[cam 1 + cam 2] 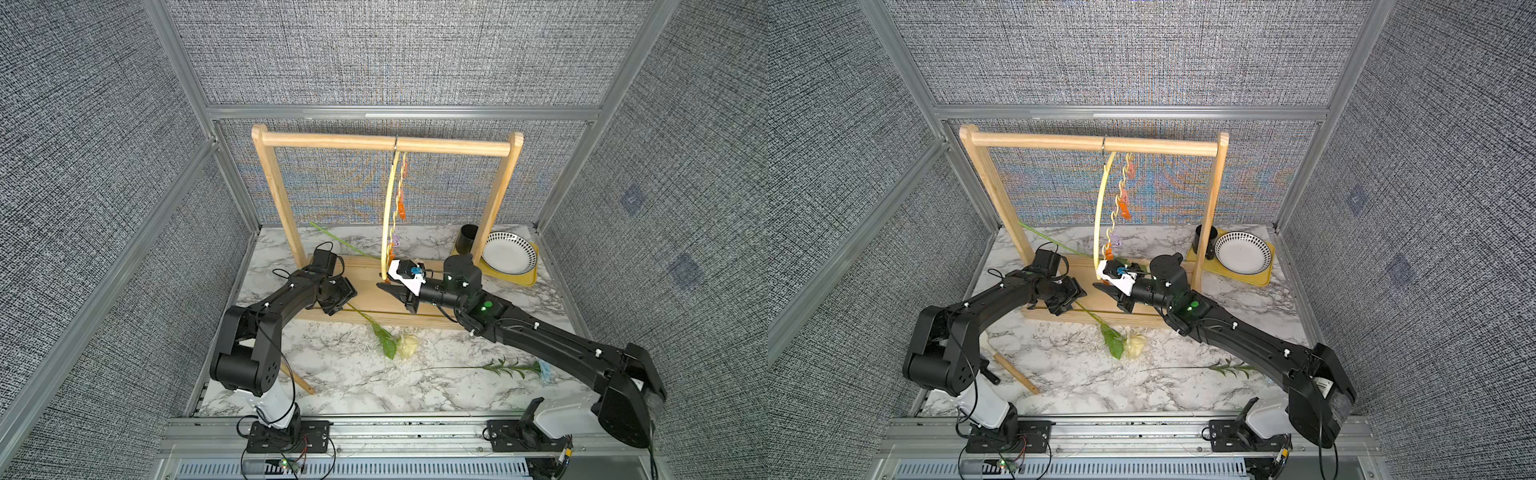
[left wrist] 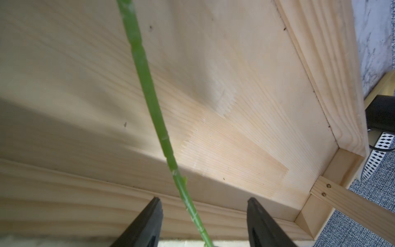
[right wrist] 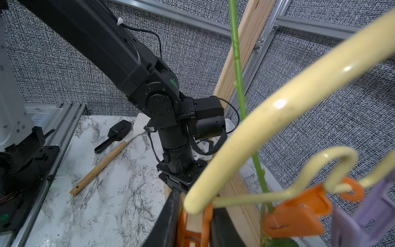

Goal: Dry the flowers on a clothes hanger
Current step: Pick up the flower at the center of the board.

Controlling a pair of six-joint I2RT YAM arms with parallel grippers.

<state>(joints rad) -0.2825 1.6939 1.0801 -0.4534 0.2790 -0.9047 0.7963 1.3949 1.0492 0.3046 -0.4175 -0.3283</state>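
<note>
Left tool [image 2: 203, 201]: your jaws stand apart with the cream rose's stem [image 2: 149, 92] running between them. It touches neither side that I can see, so nothing is gripped.
Why there: you sit low over the rack base [image 2: 235, 107], where bare stem crosses the wood. It is well away from the bloom, so closing here should take stem and not petals.
Right tool [image 3: 193, 205]: your jaws are clamped on an orange clip [image 3: 186, 226] at the low end of the hanger [image 3: 277, 111].
Why held: the hanger hangs by its hook from the rack rod [image 1: 332, 141] and shows nearly edge-on in both top views. I judge your grip steadies it and keeps that clip within reach of the other arm.
Cream rose [image 1: 409, 347]: the bloom and leaf lie on the surface [image 1: 340, 374], just in front of the rack base. The stem slants back up to your left tool.
Third flower [image 1: 340, 241]: its stem slants from behind the rack's left post toward your right tool. In the right wrist view it passes a second orange clip [image 3: 295, 213]. I cannot tell whether that clip pinches it.
Blue flower [image 1: 544, 369]: it lies flat on the surface beside your right arm, well apart from the hanger.
Next move, as I judge it: close on the stem, then carry its end to the held clip.
Risk: the thin stem could slip, or the hanger could twist.
</note>
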